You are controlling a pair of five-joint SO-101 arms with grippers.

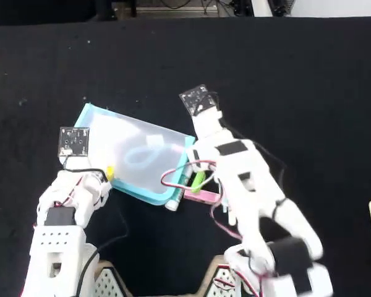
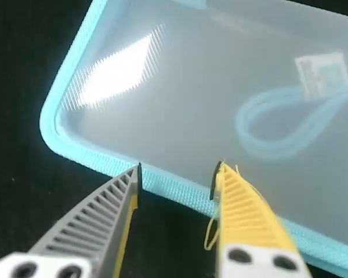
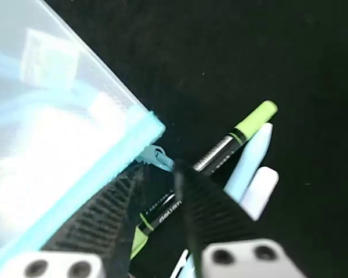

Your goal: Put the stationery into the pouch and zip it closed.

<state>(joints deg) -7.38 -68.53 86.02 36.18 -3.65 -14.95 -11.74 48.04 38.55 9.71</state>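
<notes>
In the high view I see the pouch [image 1: 136, 154] at centre, with the stationery [image 1: 198, 184] still outside at its 4 o'clock corner. In the left wrist view, the left gripper [image 2: 177, 174] gapes empty astride the pouch's border (next I'd clamp to brace it). In the right wrist view, the right gripper [image 3: 158, 168] is at the zip pull [image 3: 155, 156] and highlighter [image 3: 243, 124]; I cannot tell its grip.

The pouch [image 2: 191, 87] is frosted, translucent plastic with a glossy sheen, edged in woven turquoise binding [image 2: 174, 185]. The highlighter [image 3: 220, 152] is smooth plastic. The table cover [image 1: 266, 68] looks like matt black cloth.
</notes>
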